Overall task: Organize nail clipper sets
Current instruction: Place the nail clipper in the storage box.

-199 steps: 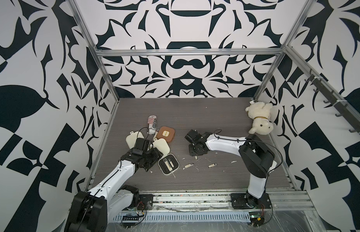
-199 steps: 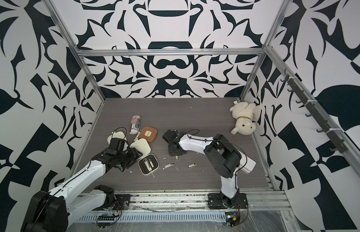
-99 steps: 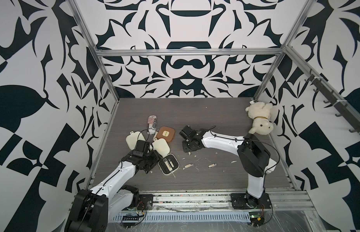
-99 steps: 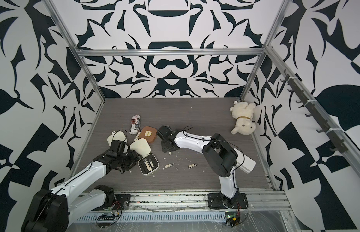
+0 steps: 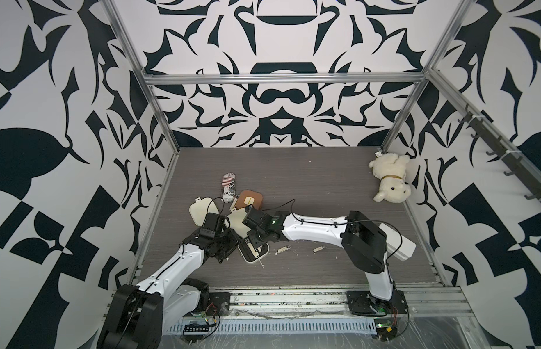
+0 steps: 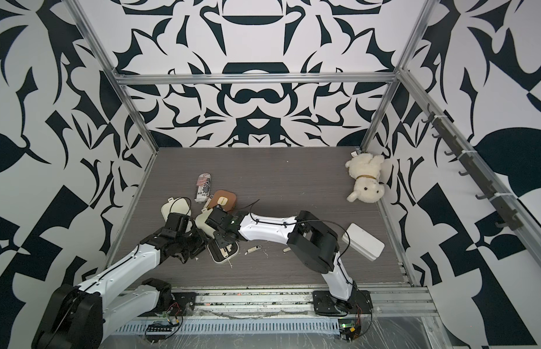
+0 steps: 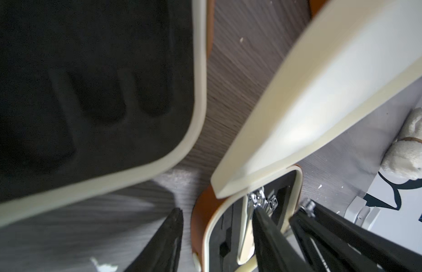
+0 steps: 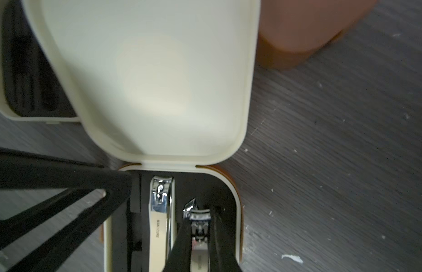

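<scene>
My right gripper [image 8: 201, 215] clenches a small silver clipper [image 8: 199, 232] — parallel, just beside the larger clipper [image 8: 159, 212] seated in the brown case [image 8: 237, 207].

A crushed striped can [image 5: 229, 187], three clipper cases [image 5: 249, 200], three loose clippers [image 5: 283, 249] and a plush dog [image 5: 390, 181] are borne by the grey tabletop [image 5: 308, 175].

Listed for you, operator:
- Open case [image 8: 238, 223]: smooth brown shell, cream plastic rim.
- Insert [image 8: 135, 226]: matt black foam.
- Lid [image 8: 153, 82]: cream plastic, satin-smooth inside.
- Large clipper [image 8: 160, 212]: polished metal head, mirror-bright; matt cream handle.
- Small clipper [image 8: 190, 207]: glossy metal head.
- Right claw [image 8: 199, 226]: matt black plastic.
- Desk [image 8: 335, 164]: your grey wood-grain top, matt, flecked with pale specks.
- Dog [image 5: 390, 181]: fluffy cream plush.
- Can [image 5: 229, 187]: crumpled printed metal.
</scene>
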You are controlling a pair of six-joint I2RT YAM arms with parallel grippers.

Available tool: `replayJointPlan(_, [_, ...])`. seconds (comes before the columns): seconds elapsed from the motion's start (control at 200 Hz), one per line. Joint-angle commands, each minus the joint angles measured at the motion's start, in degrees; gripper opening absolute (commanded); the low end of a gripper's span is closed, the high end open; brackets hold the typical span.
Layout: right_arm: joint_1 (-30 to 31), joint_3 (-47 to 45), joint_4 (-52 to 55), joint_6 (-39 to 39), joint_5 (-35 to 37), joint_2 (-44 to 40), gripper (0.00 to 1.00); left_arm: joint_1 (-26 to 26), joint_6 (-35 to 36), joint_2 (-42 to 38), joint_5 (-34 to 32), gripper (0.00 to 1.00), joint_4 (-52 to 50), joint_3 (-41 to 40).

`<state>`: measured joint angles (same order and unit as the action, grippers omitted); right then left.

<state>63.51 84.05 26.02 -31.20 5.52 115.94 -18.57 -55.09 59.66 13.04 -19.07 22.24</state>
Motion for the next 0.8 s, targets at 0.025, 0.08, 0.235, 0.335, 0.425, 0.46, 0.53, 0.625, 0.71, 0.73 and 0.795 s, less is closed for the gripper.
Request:
replayJointPlan(0.025, [-0.4,0.3,-2.3,1.7,1.2,-1.5,0.09,-0.2,0.1,-0.1,-0.4,0.51,-0.4,-0.9])
replayJointPlan(0.08, [-0.4,-0.3,-3.2,2.0,1.2,-1.7,0.09,-0.2,0.2,-0.1,-0.5,0.51,-0.4,-1.0])
replayJointPlan(0.235, [-0.5,-1.4,-4.4,2.3,1.0,-1.6,0.09,-0.2,0.1,-0.1,-0.7,0.50,-0.4,-1.1])
replayJointPlan(0.335, [-0.5,-1.6,-4.6,2.3,0.7,-1.4,0.09,-0.2,0.0,0.1,-0.8,0.50,-0.5,-1.0])
replayJointPlan(0.425, [-0.3,-1.8,-4.6,2.3,0.8,-1.4,0.09,-0.2,0.1,0.1,-0.8,0.50,-0.5,-1.0])
replayJointPlan(0.46, [-0.3,-2.0,-4.6,2.3,0.9,-1.6,0.09,-0.2,0.1,0.2,-0.8,0.50,-0.6,-1.0])
replayJointPlan(0.53, [-0.1,-2.1,-4.4,2.3,1.1,-1.7,0.09,-0.2,0.1,0.1,-0.9,0.50,-0.6,-0.9])
replayJointPlan(0.625, [0.1,-2.2,-4.1,2.3,1.5,-1.8,0.09,-0.2,0.0,0.2,-0.9,0.50,-0.7,-0.9])
replayJointPlan(0.71, [0.3,-2.3,-3.9,2.4,1.7,-1.9,0.09,-0.2,0.0,0.2,-0.9,0.50,-0.7,-0.8])
replayJointPlan(0.73, [0.3,-2.3,-3.8,2.4,1.7,-1.9,0.09,-0.2,0.1,0.1,-0.9,0.50,-0.7,-0.9])
replayJointPlan(0.795, [0.5,-2.3,-3.6,2.4,1.9,-1.9,0.09,-0.2,0.1,0.1,-1.0,0.50,-0.8,-0.9])
